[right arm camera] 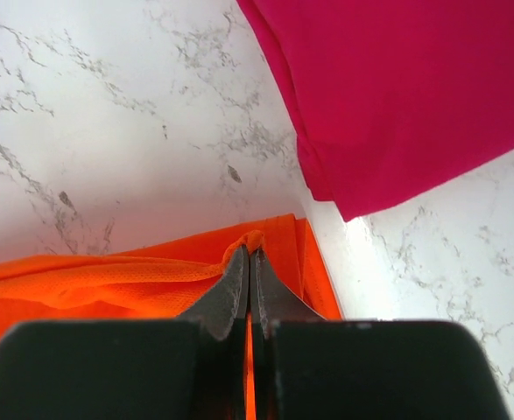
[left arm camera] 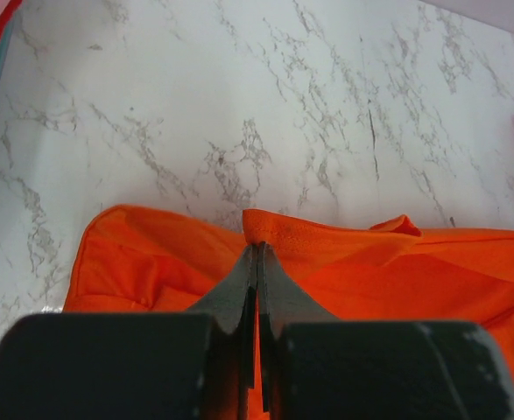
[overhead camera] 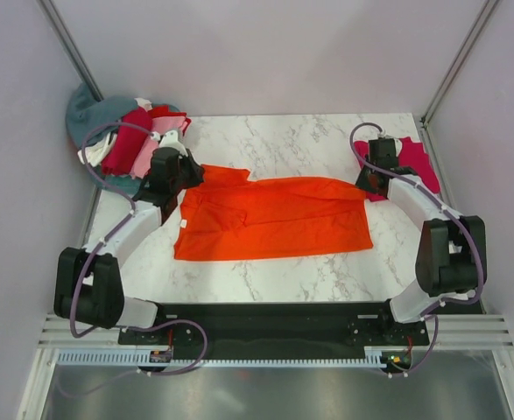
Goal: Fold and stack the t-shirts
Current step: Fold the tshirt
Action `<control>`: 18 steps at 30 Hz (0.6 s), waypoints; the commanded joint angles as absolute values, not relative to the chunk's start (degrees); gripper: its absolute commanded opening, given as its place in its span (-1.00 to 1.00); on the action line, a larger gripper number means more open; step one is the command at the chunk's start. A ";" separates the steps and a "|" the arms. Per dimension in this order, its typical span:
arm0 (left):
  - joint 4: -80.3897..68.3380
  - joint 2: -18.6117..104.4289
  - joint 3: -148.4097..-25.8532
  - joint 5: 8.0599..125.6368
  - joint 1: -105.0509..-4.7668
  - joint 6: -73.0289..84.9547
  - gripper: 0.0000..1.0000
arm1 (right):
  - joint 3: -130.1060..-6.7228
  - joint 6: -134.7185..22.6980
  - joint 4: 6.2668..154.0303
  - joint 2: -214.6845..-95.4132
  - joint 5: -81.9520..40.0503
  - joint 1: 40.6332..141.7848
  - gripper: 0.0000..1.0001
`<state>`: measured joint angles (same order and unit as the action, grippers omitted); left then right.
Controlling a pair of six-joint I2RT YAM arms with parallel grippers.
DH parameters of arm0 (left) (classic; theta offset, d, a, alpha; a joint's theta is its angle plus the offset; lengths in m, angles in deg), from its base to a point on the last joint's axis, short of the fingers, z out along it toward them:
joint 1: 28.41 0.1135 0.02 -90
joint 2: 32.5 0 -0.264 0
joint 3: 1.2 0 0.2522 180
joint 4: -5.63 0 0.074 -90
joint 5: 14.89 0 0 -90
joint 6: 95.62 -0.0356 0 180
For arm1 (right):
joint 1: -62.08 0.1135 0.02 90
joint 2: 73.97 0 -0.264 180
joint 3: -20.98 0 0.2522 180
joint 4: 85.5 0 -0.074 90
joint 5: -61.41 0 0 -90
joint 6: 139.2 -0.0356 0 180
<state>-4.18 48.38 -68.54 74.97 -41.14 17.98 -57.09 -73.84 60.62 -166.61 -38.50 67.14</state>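
Orange t-shirt [overhead camera: 274, 219] lies spread across the marble table [overhead camera: 283, 144], its far edge clamped by our left gripper [left arm camera: 257, 254] at ten o'clock and our right gripper [right arm camera: 249, 255] at two, beside the crimson-pink t-shirt [right arm camera: 397, 96].

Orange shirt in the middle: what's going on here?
Both arms hold the orange t-shirt, spread on the marble table. The left gripper is shut on its far left corner, the right gripper on its far right corner. A crimson-pink shirt lies far right, and a heap of other shirts far left.
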 commanded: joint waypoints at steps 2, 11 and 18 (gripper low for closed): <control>-2.07 42.40 -64.01 78.71 -41.51 19.34 -0.95 | -54.49 -75.30 61.32 -164.32 -40.63 66.83 -1.00; -1.45 34.04 -53.73 81.79 -42.38 20.22 -0.95 | -49.04 -77.49 62.02 -162.30 -43.18 66.92 -1.00; -1.10 28.77 -46.78 81.26 -43.26 23.21 -0.95 | -43.32 -78.81 64.83 -158.43 -42.92 66.83 -1.00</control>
